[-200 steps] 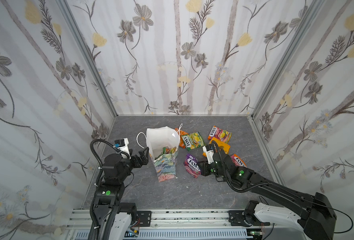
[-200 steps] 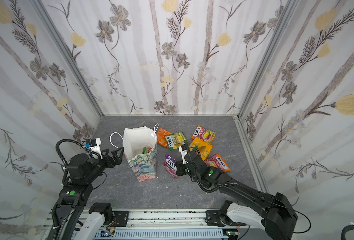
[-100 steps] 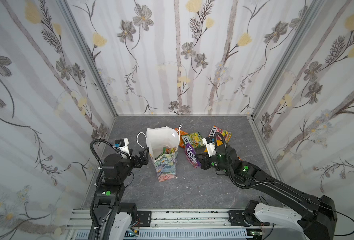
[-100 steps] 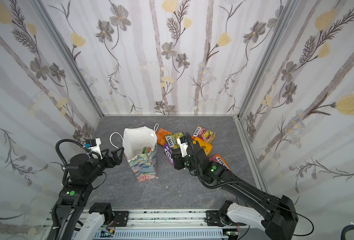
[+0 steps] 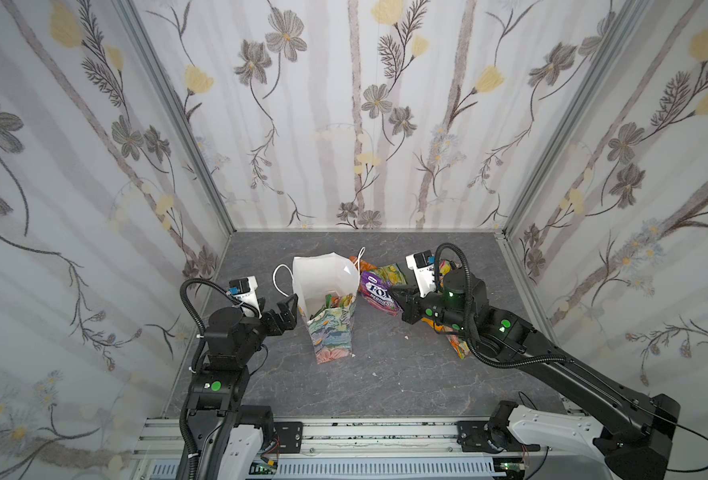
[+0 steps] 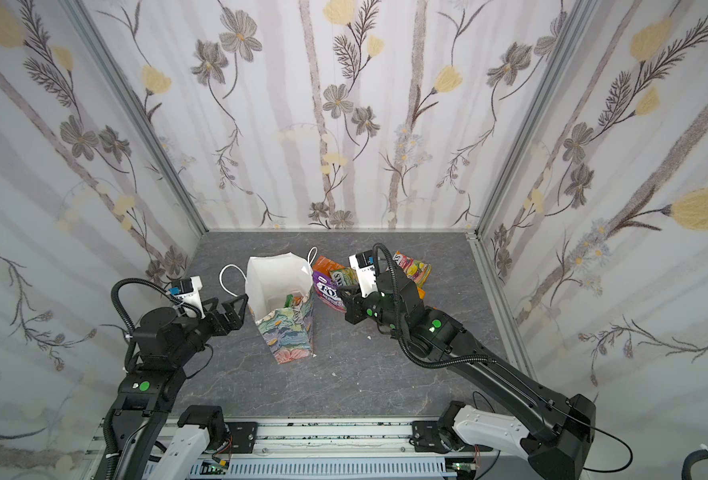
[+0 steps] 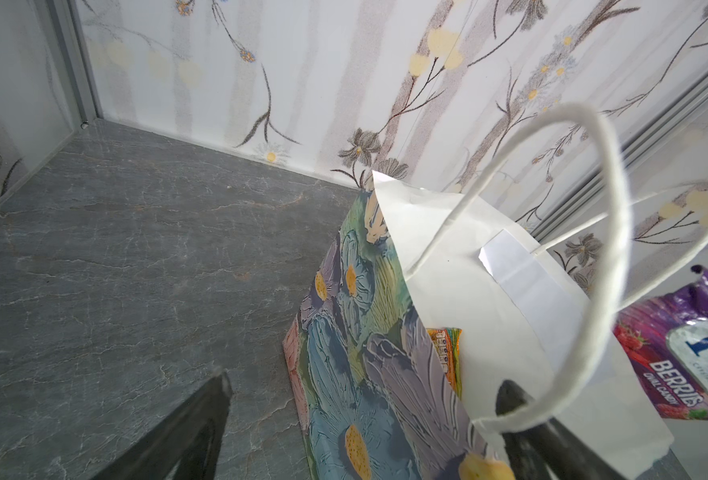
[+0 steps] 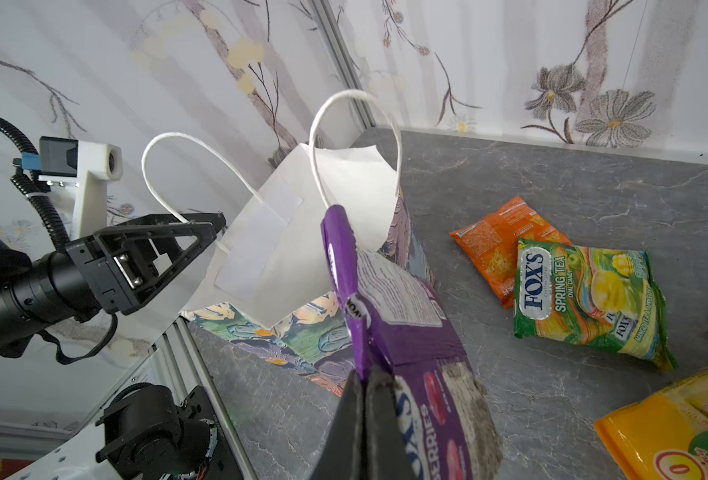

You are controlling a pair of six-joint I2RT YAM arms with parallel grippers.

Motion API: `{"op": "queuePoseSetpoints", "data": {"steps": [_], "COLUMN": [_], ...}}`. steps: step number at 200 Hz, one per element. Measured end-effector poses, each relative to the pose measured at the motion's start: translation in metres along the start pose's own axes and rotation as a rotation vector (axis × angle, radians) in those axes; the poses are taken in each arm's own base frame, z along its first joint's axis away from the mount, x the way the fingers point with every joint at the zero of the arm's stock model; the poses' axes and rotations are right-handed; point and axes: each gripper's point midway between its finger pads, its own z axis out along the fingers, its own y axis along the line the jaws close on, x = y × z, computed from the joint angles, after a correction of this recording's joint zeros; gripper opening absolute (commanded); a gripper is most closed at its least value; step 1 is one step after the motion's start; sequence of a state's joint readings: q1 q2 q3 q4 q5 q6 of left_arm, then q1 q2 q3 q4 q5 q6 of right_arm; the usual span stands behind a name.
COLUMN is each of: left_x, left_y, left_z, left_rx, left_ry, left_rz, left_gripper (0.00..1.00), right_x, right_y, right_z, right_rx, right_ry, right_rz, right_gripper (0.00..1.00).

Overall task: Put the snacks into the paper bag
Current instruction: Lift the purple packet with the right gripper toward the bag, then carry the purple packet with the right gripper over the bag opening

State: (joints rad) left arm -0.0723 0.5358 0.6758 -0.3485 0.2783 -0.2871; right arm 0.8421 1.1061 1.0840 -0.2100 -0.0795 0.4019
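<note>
- Clearance at the bag's mouth was what your coming move turned on: in both top views the purple packet [image 5: 378, 293] hung just right of the paper bag [image 5: 330, 332], close by its right rim and not yet over the opening.
- Your right gripper [image 5: 401, 296], right of centre in the frame, was clamped shut on the packet's right side edge; its long axis ran up and left toward the bag.
- The mouth lay left of that gripper, so I judged a short carry leftward over the rim was needed before any release.
- In the right wrist view the packet's upper edge overlapped the rim beside a cord handle [image 8: 352, 92]; contact could not be told.
- Your left gripper [image 5: 286, 308] stood spread wide, holding nothing, just beside the bag's left wall; the right arm was the nearer to the packet.
- Inside the bag, low down, lay a few packets [image 5: 332, 299], green and orange showing; their number was hidden.
- Outside, on the table [image 5: 385, 374], a green-yellow packet [image 8: 589, 299], an orange packet [image 8: 495, 245] and a yellow packet [image 8: 676, 432] lay right of the bag.
</note>
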Motion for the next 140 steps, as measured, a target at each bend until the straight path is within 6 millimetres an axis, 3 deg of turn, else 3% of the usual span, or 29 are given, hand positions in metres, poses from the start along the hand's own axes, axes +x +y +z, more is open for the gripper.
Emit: {"op": "queuePoseSetpoints", "data": {"steps": [140], "left_x": [0.000], "left_y": [0.000], "left_z": [-0.001], "left_rx": [0.001], "left_ry": [-0.002], "left_rz": [0.001], "left_gripper": [1.00], "right_x": [-0.105], "right_y": [0.049], "right_z": [-0.022], "right_rx": [-0.066], "right_ry": [-0.142], "right_rz": [-0.133], "right_gripper": [0.00]}}
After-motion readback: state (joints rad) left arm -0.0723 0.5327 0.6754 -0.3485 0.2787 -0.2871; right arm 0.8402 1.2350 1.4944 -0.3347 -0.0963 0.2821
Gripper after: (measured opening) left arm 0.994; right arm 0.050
